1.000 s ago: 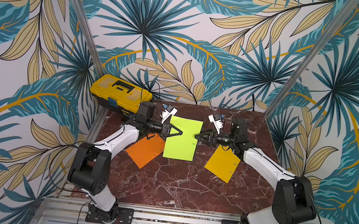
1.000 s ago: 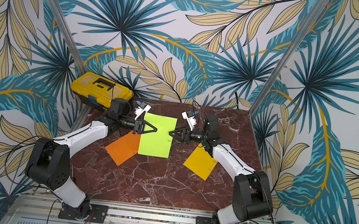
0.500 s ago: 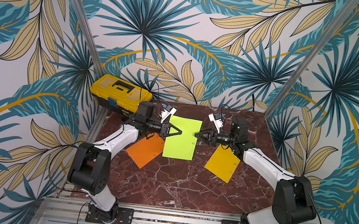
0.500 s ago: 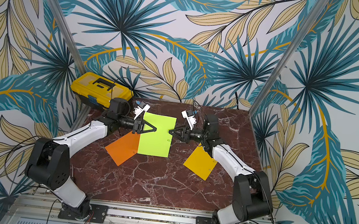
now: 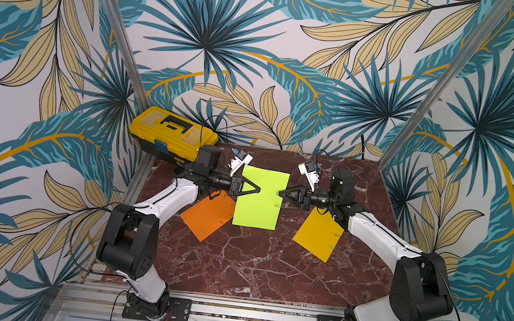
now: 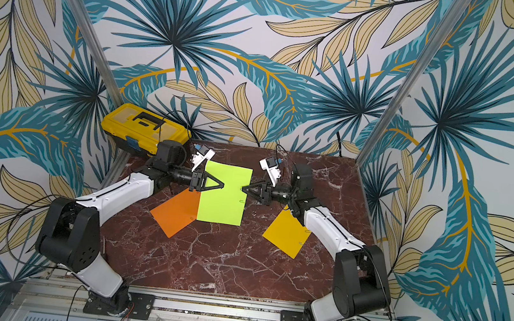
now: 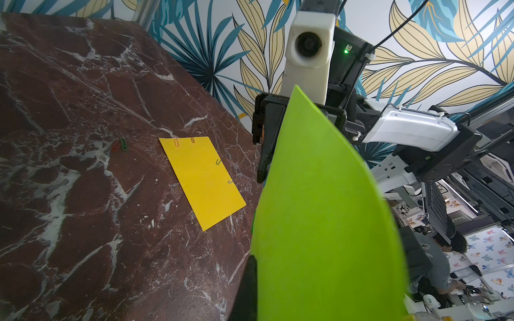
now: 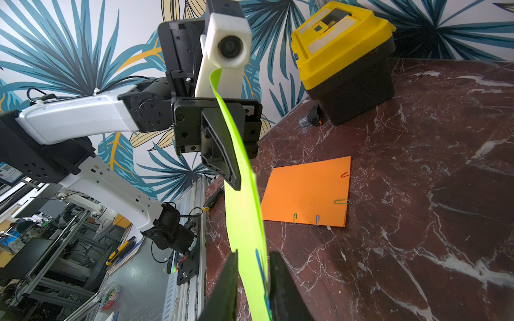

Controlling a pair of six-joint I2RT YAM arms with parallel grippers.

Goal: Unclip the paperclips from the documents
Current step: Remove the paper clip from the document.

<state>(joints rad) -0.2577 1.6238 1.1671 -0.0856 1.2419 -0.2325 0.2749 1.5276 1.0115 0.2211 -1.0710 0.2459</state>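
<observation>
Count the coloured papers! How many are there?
3. The lime green sheet is held up in the left claw. The orange sheet lies flat near the left arm. The golden yellow sheet lies flat near the right arm. None seems hidden.

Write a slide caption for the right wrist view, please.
Right gripper straddles the blue paperclip; left gripper clamps the lime green sheet.
</observation>
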